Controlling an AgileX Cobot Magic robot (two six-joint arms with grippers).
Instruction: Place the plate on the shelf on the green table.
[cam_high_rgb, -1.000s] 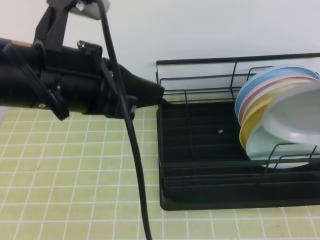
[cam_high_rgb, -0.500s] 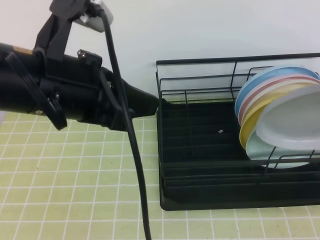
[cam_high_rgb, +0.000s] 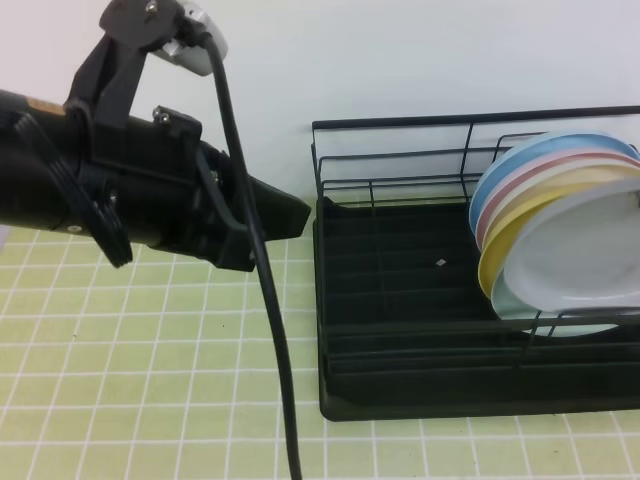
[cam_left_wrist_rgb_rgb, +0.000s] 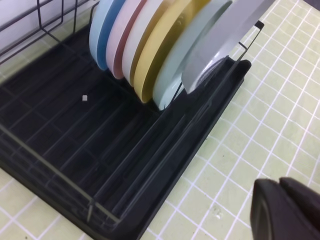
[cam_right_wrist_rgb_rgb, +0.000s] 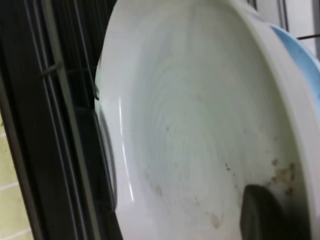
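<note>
Shelf (cam_high_rgb: 400, 310) on green table (cam_high_rgb: 150, 380); plate (cam_high_rgb: 575, 255) in shelf's right end (frontmost of stack), left arm (cam_high_rgb: 130, 190) beside shelf.

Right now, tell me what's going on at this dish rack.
The right gripper is shut on the pale grey plate, tilting it into the black shelf at the front of a row of coloured plates, next to the mint-green plate. The grey plate's lower edge sits among the front wire rails. The left gripper is shut and empty, above the green table beside the rack.
</note>
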